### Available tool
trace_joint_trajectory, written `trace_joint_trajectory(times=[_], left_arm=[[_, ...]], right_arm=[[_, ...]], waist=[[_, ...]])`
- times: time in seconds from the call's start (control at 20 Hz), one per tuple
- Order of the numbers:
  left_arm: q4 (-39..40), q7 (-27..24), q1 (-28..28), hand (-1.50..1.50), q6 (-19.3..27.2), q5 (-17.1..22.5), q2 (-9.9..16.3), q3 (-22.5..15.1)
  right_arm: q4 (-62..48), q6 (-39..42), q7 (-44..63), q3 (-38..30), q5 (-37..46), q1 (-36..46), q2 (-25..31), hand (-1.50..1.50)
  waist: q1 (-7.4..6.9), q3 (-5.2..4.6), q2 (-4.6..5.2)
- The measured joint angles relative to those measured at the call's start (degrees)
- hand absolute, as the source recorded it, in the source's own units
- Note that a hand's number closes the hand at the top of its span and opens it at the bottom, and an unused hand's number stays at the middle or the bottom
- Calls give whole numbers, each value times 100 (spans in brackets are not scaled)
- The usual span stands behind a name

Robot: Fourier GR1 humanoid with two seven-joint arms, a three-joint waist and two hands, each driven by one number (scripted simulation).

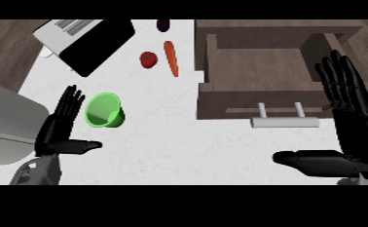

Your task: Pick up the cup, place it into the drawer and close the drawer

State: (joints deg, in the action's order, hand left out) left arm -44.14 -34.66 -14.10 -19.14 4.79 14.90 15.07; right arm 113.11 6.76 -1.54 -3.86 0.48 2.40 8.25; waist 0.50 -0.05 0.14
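the left robot hand [61, 123], fingers straight and apart, should curl round the green cup [105, 110] just beside it, keeping it level for the open drawer [259, 77].

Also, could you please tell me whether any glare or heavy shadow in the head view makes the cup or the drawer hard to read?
Head view: lighting is flat and even, with no glare on the white counter; the green cup stands out clearly, standing upright beside the left hand; the open drawer has a brown interior with a much darker, shaded right side, and its pale handle reads plainly.
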Motion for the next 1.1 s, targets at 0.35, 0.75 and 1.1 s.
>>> trace_joint_trajectory(times=[0.35, 0.75, 1.1], left_arm=[[1921, -1187, -672, -150, -58, -296, 283, 144], [2939, -1814, -1089, -150, 259, -494, 314, 195], [3256, -2032, -1291, -150, 324, -591, 297, 184]], right_arm=[[-115, 118, -65, -65, -42, 56, 15, -150], [16, 174, 19, -90, -121, 50, -3, -150], [-95, 165, 21, 8, 0, 166, -40, -150]], waist=[[34, -5, 15], [85, -13, 34], [113, -20, 54]])
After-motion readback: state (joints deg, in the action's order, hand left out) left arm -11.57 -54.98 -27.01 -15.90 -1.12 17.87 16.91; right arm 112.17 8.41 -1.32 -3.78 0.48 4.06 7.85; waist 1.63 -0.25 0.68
